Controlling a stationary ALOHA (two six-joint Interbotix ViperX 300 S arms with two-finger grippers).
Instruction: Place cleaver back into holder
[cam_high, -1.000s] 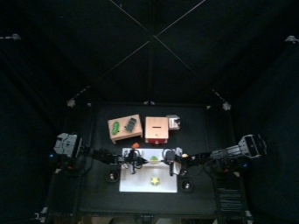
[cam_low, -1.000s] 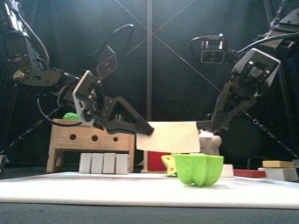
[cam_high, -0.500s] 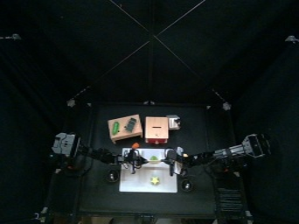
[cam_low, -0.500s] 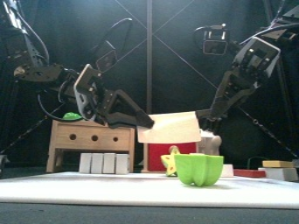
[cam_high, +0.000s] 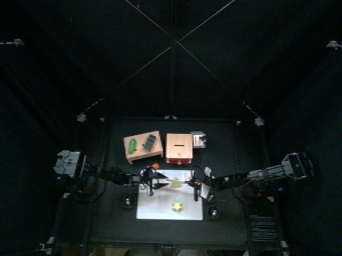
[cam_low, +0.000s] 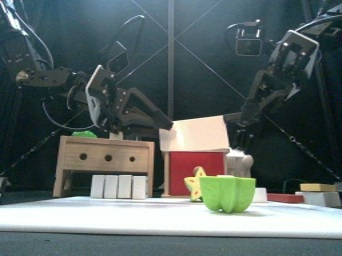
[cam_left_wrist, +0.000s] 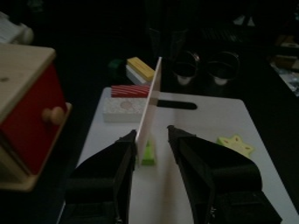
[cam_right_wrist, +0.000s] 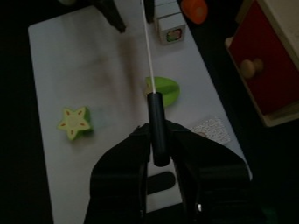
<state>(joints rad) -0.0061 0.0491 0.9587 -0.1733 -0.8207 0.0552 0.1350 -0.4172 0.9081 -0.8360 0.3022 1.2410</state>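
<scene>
Cleaver (cam_low: 201, 135) is up in the air over the mat's middle, in front of the red box (cam_low: 195, 166). The pale blade faces the front cam and stands edge-on to both wrist cams.

R gripper (cam_right_wrist: 155, 133) is clamped on the black handle, so that one's carrying it. L gripper (cam_left_wrist: 149, 144) has jaws wide. The blade edge runs between them, but afaict it's not pinched, so L is just flanking.

Holder: not 100% sure which item it is. Best guess is the red box. Can see a dark slot on top of the red box from the top view.

To do this step well, imo:
- Keep the R grip firm on the handle. The blade is long and top-heavy and will swing if the grip is loose.
- Pull L clear sideways before moving, otherwise the blade clips a jaw.
- Get the blade vertical and in line w/ the slot before lowering, then go down slow and straight.
- Release only once it's seated.

Clutter below:
- green pepper-shaped toy (cam_low: 227, 193)
- yellow star (cam_right_wrist: 76, 122) on the white mat (cam_right_wrist: 70, 66)
- row of white blocks (cam_low: 118, 186) in front of the wooden box

Stay high while crossing over all that.
</scene>
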